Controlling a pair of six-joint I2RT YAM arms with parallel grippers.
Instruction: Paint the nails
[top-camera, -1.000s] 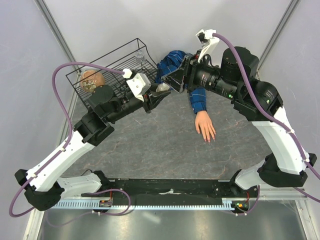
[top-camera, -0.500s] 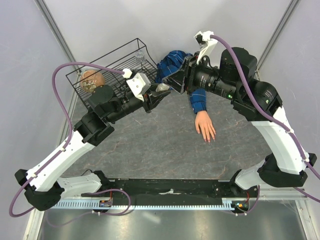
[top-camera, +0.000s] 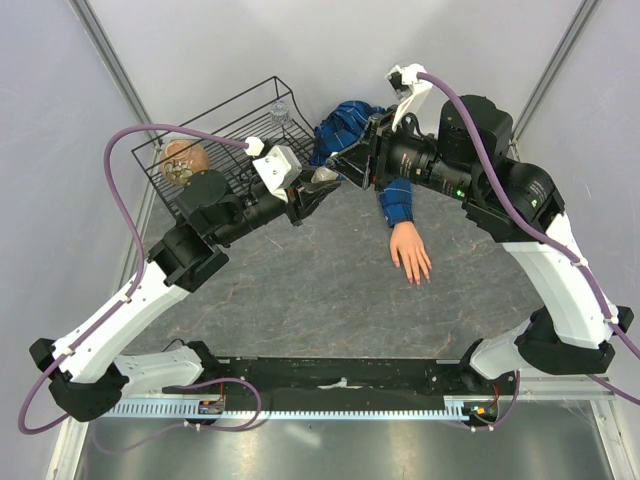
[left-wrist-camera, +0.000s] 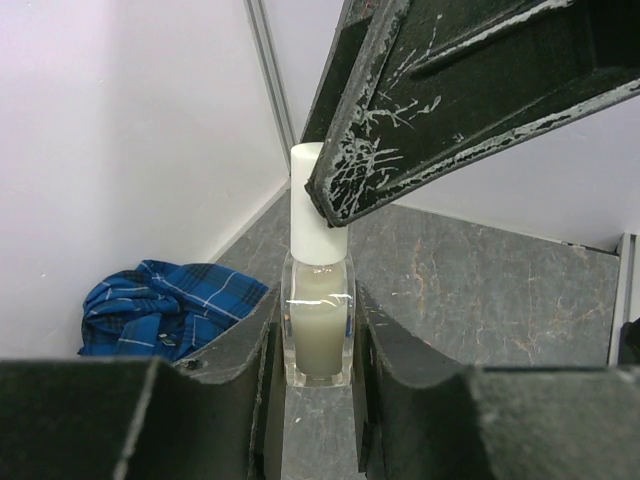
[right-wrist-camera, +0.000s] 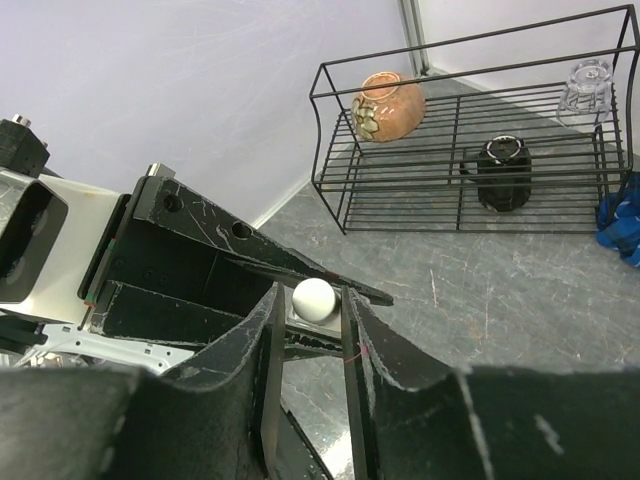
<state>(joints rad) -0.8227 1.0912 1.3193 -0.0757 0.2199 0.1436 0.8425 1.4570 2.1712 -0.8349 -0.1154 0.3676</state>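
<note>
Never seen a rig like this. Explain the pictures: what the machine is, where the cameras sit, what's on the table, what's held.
Two robot arms are bolted at a table's near edge. One picture looks down from above; the other two come from cameras on the wrists. The left gripper is shut on a small clear bottle, upright. The right gripper straddles its white cap; whether it pinches is unclear. On the table: a mannequin hand in a plaid sleeve and a wire rack holding a brown pot, a dark cup and a glass.
</note>
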